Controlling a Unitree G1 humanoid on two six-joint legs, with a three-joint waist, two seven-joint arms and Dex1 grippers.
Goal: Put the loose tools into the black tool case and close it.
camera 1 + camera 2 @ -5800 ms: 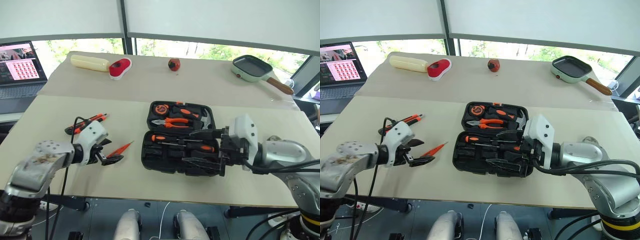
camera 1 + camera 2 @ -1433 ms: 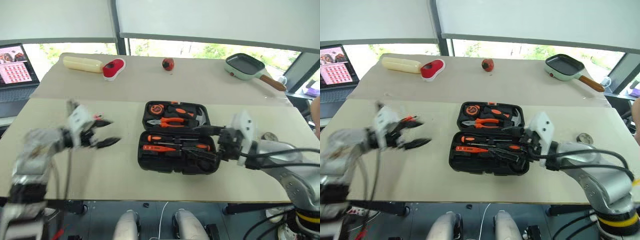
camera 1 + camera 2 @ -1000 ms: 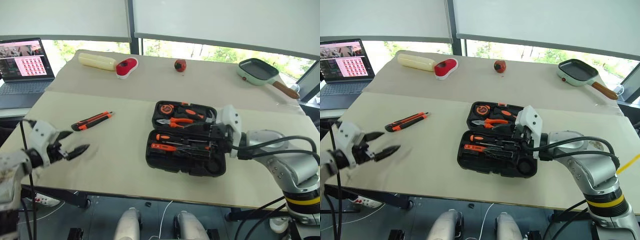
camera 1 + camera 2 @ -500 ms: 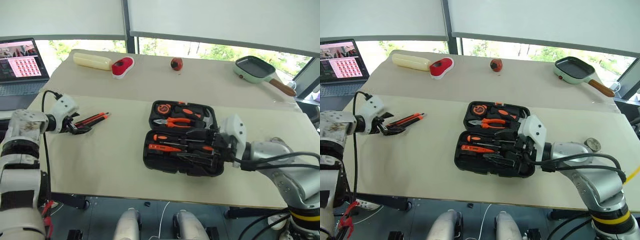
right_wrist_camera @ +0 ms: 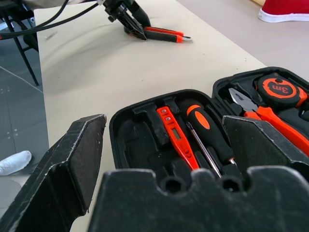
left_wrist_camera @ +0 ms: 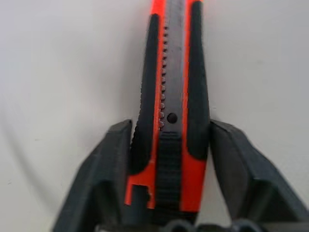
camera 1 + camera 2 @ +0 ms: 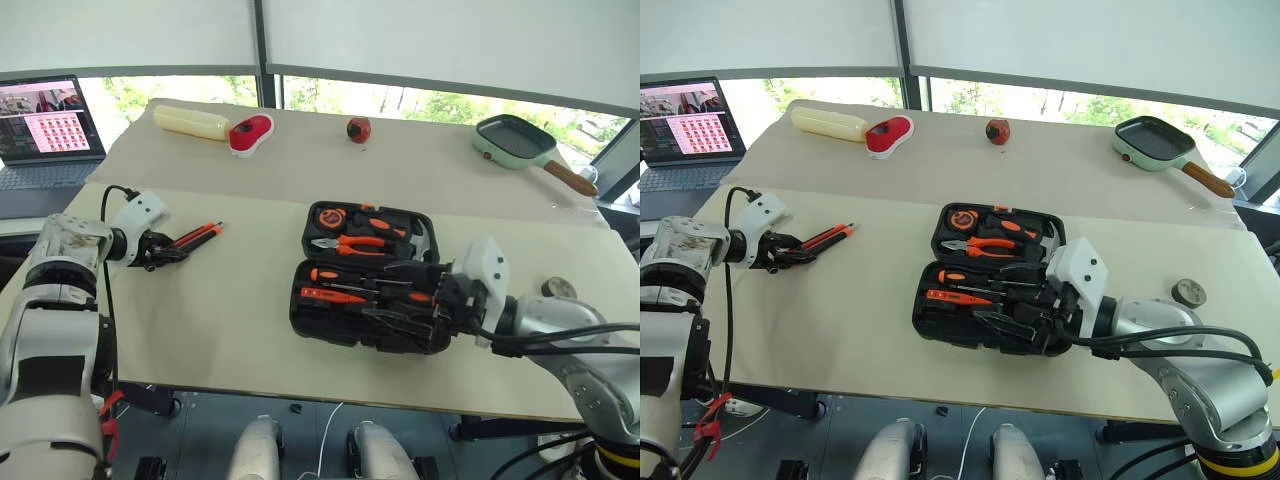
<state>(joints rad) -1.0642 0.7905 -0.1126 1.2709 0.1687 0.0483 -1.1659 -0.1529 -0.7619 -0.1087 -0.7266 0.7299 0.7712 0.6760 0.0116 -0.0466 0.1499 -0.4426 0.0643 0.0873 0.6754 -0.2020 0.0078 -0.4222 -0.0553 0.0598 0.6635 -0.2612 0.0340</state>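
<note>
The black tool case [image 7: 923, 318] lies open mid-table, with pliers, a tape measure [image 5: 277, 89], a slim orange tester screwdriver [image 5: 176, 137] and a black-and-orange screwdriver [image 5: 205, 125] in its slots. An orange-and-black utility knife [image 7: 197, 234] lies on the table at the left. My left gripper [image 7: 165, 250] is shut on its near end, a finger [image 6: 116, 145] pressed against each side of the knife [image 6: 174, 96]. My right gripper [image 7: 990, 293] stands open over the case's near right part, holding nothing. A small dark roll [image 7: 1187, 292] lies to the right of the case.
Along the far edge of the table lie a yellow cylinder [image 7: 190, 122], a red-and-white shoe, a small red object [image 7: 358, 129] and a green frying pan [image 7: 515, 140]. A laptop [image 7: 45, 130] sits off the table's left side.
My left gripper moved from the table's near left edge out to the utility knife and closed on it. The right gripper stays open over the case.
</note>
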